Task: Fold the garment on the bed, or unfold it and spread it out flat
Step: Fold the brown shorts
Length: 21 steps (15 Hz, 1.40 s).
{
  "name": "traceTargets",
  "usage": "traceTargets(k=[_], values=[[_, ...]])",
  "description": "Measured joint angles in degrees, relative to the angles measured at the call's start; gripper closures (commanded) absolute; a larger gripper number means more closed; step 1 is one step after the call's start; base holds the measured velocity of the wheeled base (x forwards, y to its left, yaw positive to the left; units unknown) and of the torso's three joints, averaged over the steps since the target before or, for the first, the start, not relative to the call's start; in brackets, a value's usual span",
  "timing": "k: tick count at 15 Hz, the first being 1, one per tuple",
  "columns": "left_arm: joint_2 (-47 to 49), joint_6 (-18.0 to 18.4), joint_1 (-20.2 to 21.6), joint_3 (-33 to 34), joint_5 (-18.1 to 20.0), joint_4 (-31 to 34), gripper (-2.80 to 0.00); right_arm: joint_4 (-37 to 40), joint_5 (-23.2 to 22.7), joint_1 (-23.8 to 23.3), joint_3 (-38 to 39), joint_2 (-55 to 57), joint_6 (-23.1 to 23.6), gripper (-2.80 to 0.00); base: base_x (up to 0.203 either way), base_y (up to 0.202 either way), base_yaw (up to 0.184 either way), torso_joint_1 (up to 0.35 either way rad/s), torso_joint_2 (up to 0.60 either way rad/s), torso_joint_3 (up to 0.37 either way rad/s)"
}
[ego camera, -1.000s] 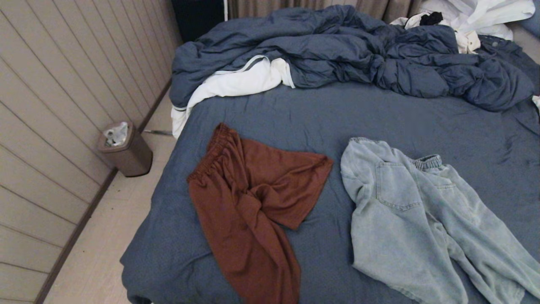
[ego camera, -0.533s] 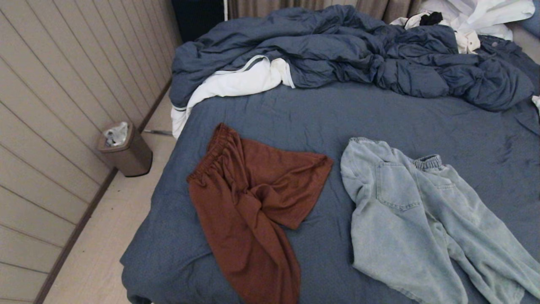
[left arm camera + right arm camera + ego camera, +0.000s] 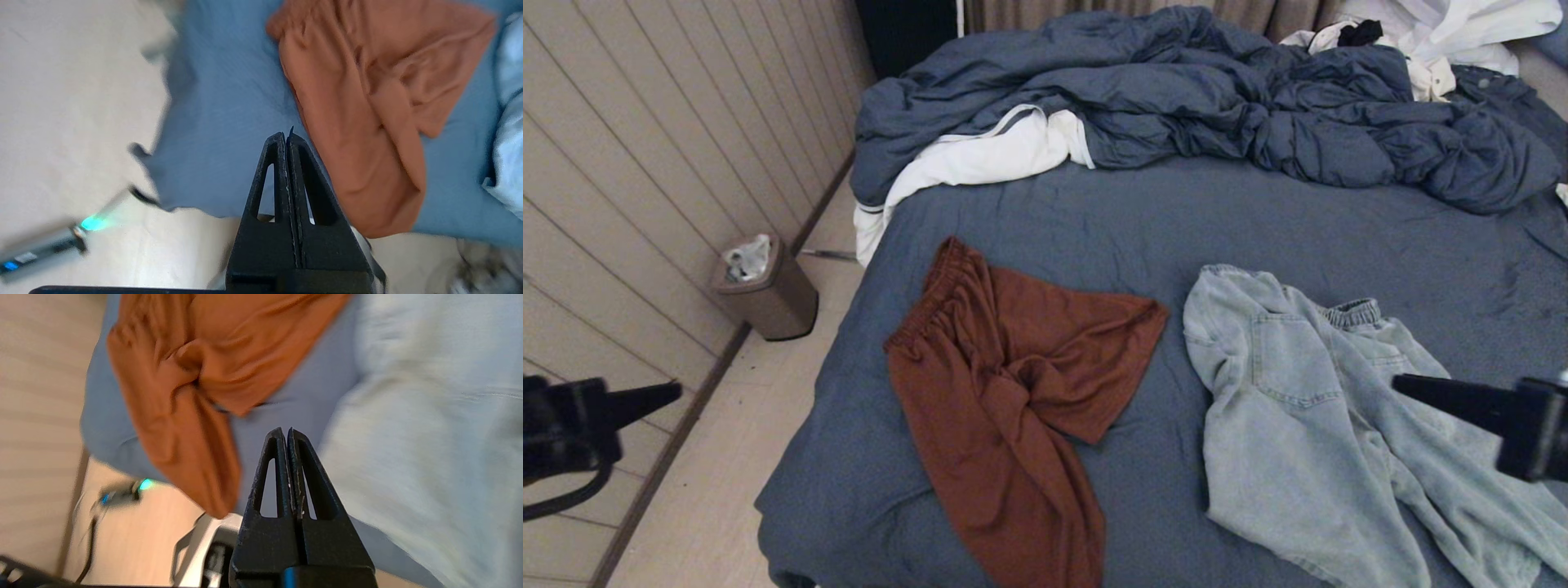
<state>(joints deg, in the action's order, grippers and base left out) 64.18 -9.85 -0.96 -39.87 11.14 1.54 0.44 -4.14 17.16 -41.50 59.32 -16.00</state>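
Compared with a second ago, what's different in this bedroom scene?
Both arms have come into the head view: the left end effector at the left edge beside the bed, the right end effector over the light denim jeans. Both are shut and hold nothing. The rust-brown shorts, jeans, duvet and waste bin lie as before.

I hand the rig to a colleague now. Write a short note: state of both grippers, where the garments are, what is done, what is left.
Left gripper: shut, empty, beside the bed's left edge.
Right gripper: shut, empty, above the light denim trousers.
Rust-brown trousers: crumpled and twisted, on the sheet's left part; the denim pair lies to their right.
Done: nothing folded or spread.
Left: open a gripper, take a garment, flatten or fold it.
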Motion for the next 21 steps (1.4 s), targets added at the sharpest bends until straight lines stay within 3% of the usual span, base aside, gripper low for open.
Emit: traceTargets(k=[3, 6, 9, 13, 14, 21], values=[[20.75, -0.45, -3.82, -3.57, 0.98, -9.94, 0.0, -6.28, 2.5, 9.38, -1.1, 12.47, -1.85, 0.0, 0.0, 0.0, 0.0, 0.0, 0.0, 0.0], [38.89, -0.36, -10.13, -10.38, -3.17, -18.35, 0.0, -12.42, 7.88, 18.26, 1.65, 19.09, -2.3, 0.0, 0.0, 0.0, 0.0, 0.0, 0.0, 0.0], [50.48, -0.07, -16.48, -17.53, -8.02, -25.67, 0.0, -15.98, 8.66, 21.35, 4.67, 22.41, -2.52, 0.0, 0.0, 0.0, 0.0, 0.0, 0.0, 0.0], [58.77, 0.22, -19.37, -21.87, -11.32, -29.59, 0.0, -16.08, 8.45, 21.62, 6.34, 24.39, -2.54, 0.0, 0.0, 0.0, 0.0, 0.0, 0.0, 0.0], [59.93, 0.9, -19.46, -22.32, -11.37, -29.71, -2.8, -16.08, 8.41, 21.54, 6.55, 24.58, -2.49, 0.0, 0.0, 0.0, 0.0, 0.0, 0.0, 0.0], [58.71, 1.32, -17.37, -21.0, -12.96, -33.09, -2.8, -16.27, 8.34, 21.4, 6.92, 25.76, -2.46, 0.0, 0.0, 0.0, 0.0, 0.0, 0.0, 0.0]])
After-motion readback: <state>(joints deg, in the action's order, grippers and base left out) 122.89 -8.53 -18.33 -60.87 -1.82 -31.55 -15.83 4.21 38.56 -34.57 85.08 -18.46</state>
